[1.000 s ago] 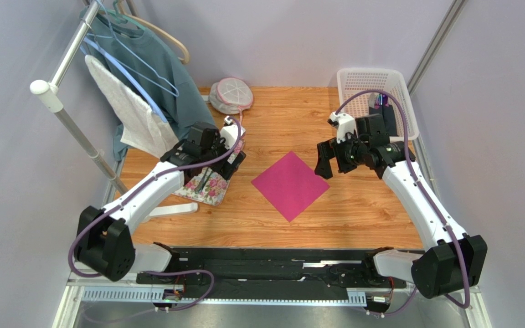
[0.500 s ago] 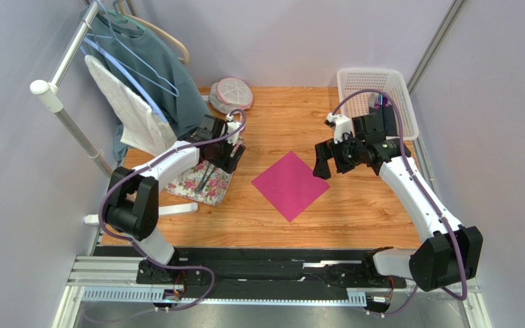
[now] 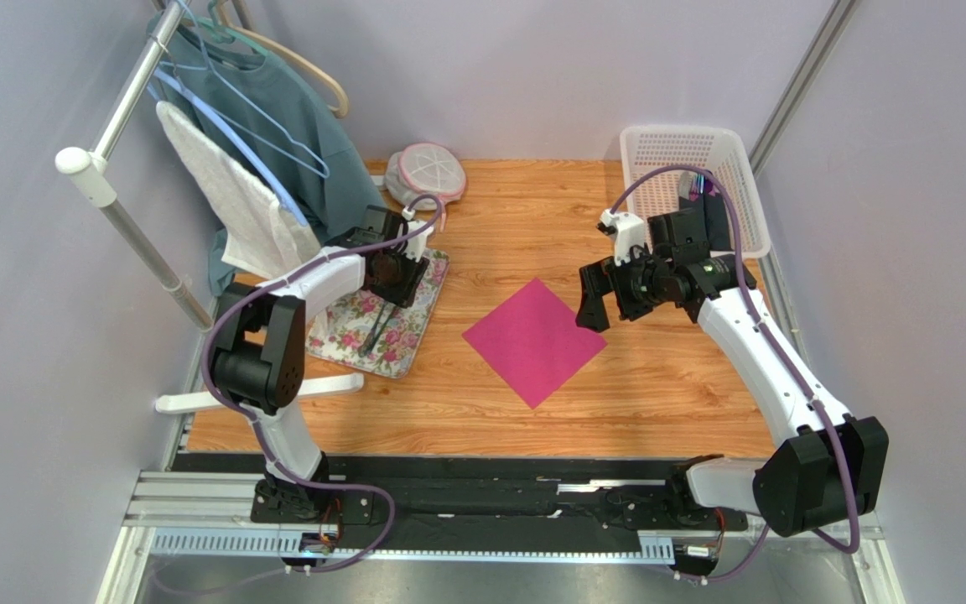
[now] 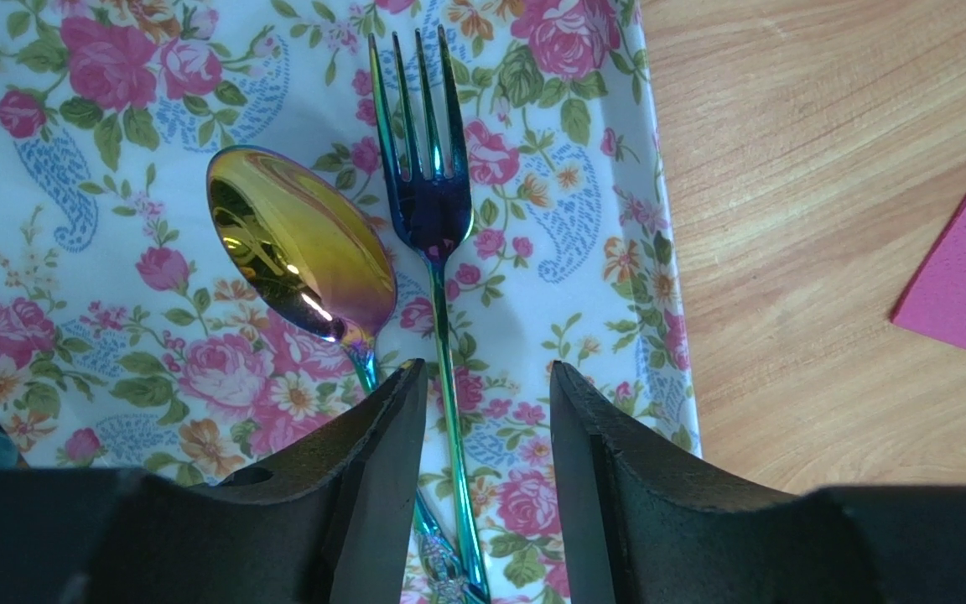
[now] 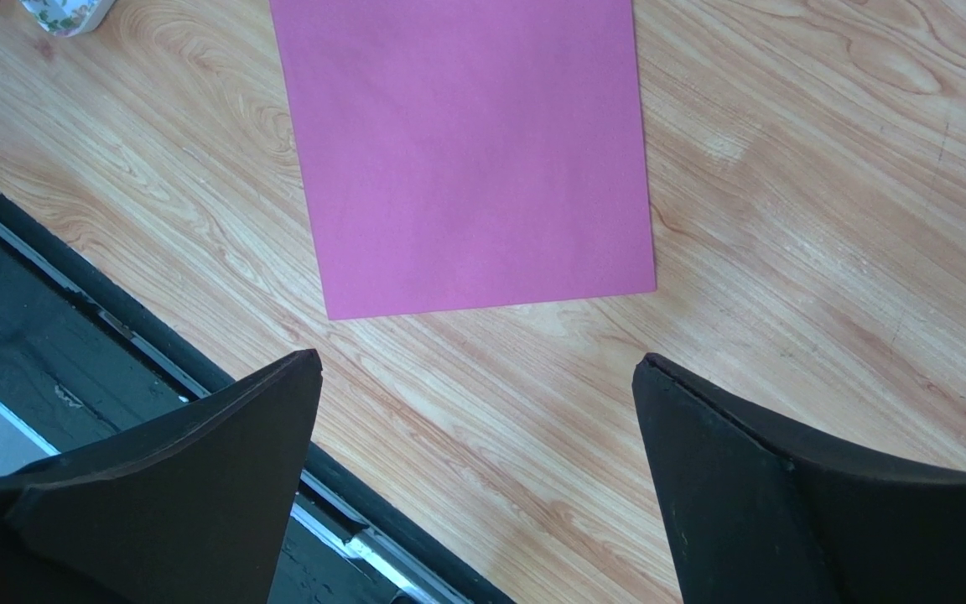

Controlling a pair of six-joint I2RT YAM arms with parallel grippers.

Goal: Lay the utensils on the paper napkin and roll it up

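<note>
Count them off: two utensils, one spoon (image 4: 299, 258) with a gold bowl and one fork (image 4: 431, 201) flashing blue and green, lying side by side on a single floral tray (image 4: 98, 227) at the left of the tabletop (image 3: 501, 214). One paper napkin (image 3: 535, 341), magenta, lies flat and bare in the middle, turned like a diamond, well apart from the cutlery. Two arms are in play.

The left hand (image 4: 486, 378) is down over the tray, fingers apart with a narrow gap. The fork's handle runs through that gap, and the spoon's handle slips under the left finger (image 4: 375, 466). Neither is pinched. The right hand (image 5: 478, 363) hangs just right of the napkin with fingers spread wide, holding nothing.

Against a second ago, the left arm has folded right up. Its elbow has swung in from the near left, the hand has slid towards the tray's far end, and more of the print is uncovered. The right arm has shifted only slightly. The napkin has not moved.

The tabletop is light wood grain with a black rail along its near edge. A white slotted basket (image 3: 690, 157) stands in the far right corner, with a round mesh pouch (image 3: 425, 174) at the far edge. A garment rack (image 3: 123, 113) on the left carries a teal top and a white towel. Plain pale walls close it in.
</note>
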